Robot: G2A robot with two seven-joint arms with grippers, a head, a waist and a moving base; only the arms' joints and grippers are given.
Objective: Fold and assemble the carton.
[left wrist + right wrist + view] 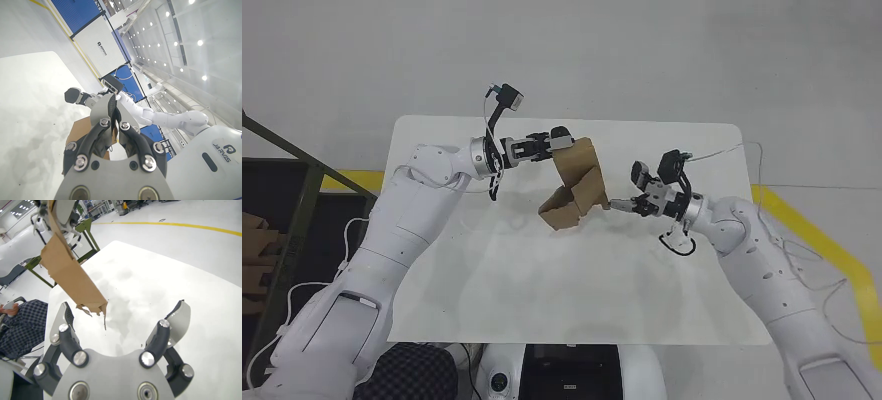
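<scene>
A brown carton [575, 185], partly folded, hangs tilted above the middle of the white table [542, 290]. My left gripper [560, 140] is shut on the carton's upper edge; in the left wrist view the left gripper [113, 100] pinches a thin cardboard flap, with the carton [81, 128] showing below it. My right gripper [627, 200] stands open just to the carton's right, near its lower end. In the right wrist view the right gripper [122, 313] has spread fingers [66, 313], and the carton's [75, 275] torn lower corner hangs just beyond them, not touching.
A green metal frame [282, 170] stands off the table's left side, also seen as a green frame [88, 232] beyond the table edge. A yellow floor line [802, 215] runs past the right side. Bare tabletop [151, 285] lies under the carton.
</scene>
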